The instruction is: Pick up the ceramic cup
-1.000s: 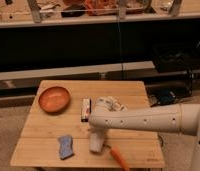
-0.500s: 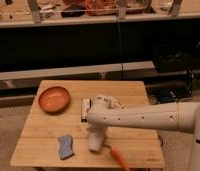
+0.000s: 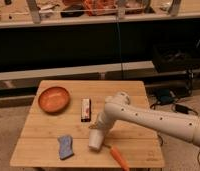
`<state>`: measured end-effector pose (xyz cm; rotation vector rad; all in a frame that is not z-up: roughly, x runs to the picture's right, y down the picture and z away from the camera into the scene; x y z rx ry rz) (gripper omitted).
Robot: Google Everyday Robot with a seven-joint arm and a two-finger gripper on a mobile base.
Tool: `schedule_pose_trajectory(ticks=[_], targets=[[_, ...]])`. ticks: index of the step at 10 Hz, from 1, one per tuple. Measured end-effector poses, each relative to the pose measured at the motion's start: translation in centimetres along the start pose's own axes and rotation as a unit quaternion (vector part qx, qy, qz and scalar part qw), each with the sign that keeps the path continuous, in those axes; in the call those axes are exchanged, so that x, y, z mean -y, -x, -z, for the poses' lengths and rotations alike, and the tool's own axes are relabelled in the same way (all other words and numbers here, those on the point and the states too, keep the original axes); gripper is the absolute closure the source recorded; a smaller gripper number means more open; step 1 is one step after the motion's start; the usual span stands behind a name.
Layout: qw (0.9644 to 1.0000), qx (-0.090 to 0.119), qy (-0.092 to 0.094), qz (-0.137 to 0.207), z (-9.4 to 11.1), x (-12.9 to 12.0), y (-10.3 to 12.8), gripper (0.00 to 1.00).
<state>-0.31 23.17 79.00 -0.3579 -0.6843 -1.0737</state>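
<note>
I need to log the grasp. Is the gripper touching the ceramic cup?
Cannot tell: in the camera view the gripper sits directly over the ceramic cup, hiding any contact.

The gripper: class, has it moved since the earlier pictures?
Only slightly. The gripper and ceramic cup are still about as far from the blue sponge and the carrot as before.

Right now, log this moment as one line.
gripper at ceramic cup, contact can't be told | cup on table | sponge left | carrot right
</note>
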Motion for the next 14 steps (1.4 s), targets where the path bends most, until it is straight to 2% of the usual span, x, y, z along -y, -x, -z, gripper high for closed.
schedule_pose_trajectory(ticks=[1, 2, 3, 5, 8, 11, 14], targets=[[0.9997, -0.014, 0.02, 0.0, 0.1, 0.2, 0.0, 0.99], [0.9994, -0.015, 0.031, 0.001, 0.5, 0.4, -0.4, 0.99], [0.9994, -0.013, 0.032, -0.001, 1.3, 0.2, -0.7, 0.99], [0.9998, -0.009, 0.017, 0.002, 2.3, 0.6, -1.1, 0.99], [0.9995, -0.017, 0.026, 0.006, 2.0, 0.7, -1.3, 0.99], [0.9995, -0.019, 0.025, 0.01, 4.0, 1.3, -1.8, 0.99], [0.9993, -0.022, 0.026, 0.015, 4.1, 1.5, -2.4, 0.99]])
